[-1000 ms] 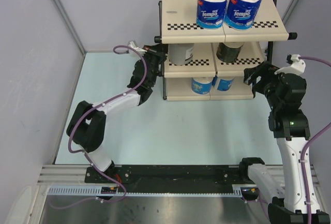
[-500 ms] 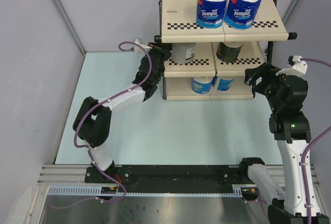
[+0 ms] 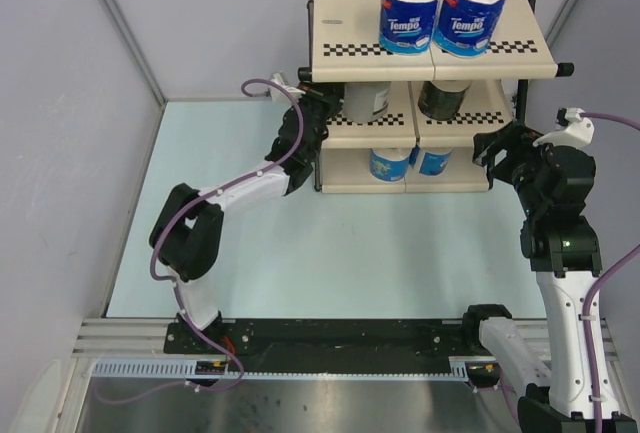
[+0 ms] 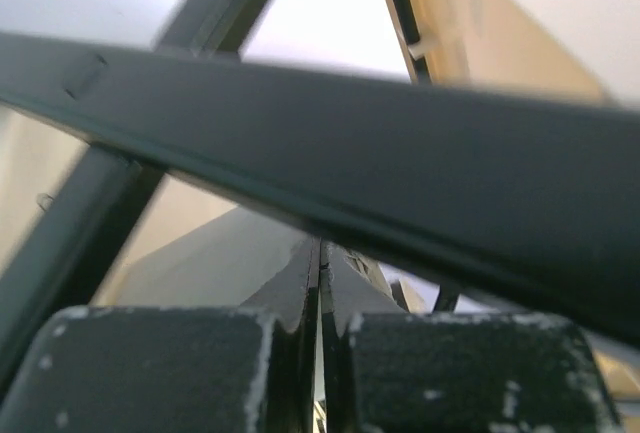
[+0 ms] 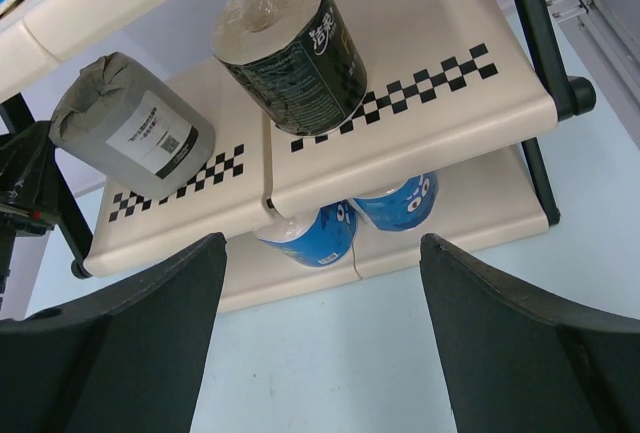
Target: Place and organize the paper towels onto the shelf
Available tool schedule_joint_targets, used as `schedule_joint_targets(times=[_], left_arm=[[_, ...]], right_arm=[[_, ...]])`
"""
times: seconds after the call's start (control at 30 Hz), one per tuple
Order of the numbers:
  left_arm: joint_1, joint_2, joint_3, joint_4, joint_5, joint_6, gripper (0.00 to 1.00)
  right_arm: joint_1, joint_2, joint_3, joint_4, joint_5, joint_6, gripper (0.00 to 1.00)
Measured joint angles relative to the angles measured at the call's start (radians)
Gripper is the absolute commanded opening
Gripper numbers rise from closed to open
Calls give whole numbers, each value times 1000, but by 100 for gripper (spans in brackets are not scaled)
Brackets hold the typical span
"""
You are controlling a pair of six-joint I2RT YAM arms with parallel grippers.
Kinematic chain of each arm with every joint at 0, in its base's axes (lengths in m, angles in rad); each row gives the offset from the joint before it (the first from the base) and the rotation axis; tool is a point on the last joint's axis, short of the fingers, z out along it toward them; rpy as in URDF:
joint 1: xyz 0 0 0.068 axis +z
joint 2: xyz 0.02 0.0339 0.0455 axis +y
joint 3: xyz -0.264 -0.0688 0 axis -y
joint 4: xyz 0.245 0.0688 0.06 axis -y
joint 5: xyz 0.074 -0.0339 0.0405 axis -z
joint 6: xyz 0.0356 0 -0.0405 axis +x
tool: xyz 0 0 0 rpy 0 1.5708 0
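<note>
The shelf (image 3: 520, 31) stands at the back of the table with all its tiers holding paper towels. Two blue-wrapped rolls (image 3: 411, 11) (image 3: 474, 13) stand on top. A grey roll (image 3: 366, 101) and a dark roll (image 3: 443, 99) sit on the middle tier, and two blue rolls (image 3: 390, 164) on the bottom. My left gripper (image 3: 330, 105) is shut and empty, poking past the frame at the middle tier's left end, beside the grey roll. My right gripper (image 3: 500, 148) hangs open and empty off the shelf's right end, facing the rolls (image 5: 290, 38).
A black frame bar (image 4: 400, 153) of the shelf crosses the left wrist view just above the shut fingertips (image 4: 310, 263). Grey walls enclose the pale blue table (image 3: 330, 253). The arms' base rail (image 3: 330, 338) runs along the near edge.
My left arm has reached right to the middle tier's left end, and the grey roll has shifted a little right. The right arm has hardly moved.
</note>
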Motion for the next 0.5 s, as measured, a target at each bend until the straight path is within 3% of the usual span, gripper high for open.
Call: schedule_joint_targets(times=[0.5], left_arm=[[-53, 37, 32, 21, 28, 0, 0]], right_arm=[[0, 0, 0, -6, 5, -7, 83]])
